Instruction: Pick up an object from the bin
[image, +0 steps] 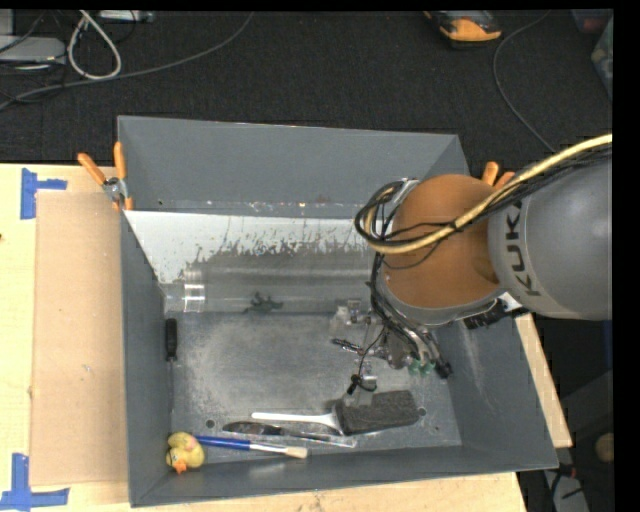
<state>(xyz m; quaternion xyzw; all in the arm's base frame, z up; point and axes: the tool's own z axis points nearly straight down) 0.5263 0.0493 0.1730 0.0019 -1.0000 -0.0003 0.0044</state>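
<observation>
Single camera above bin (300, 170), tilted, arm (560, 245) entering from right

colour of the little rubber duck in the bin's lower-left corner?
Yellow, with a bit of orange. The small rubber duck shows best in the camera view.

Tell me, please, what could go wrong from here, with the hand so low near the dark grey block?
1. The hand hangs right beside the dark grey block, whose edge touches a white utensil. Coming down, it might catch both or push one aside.
2. Both things lie close to the bin's front wall, so a nudged block could wedge against it and be harder to grasp.
</observation>
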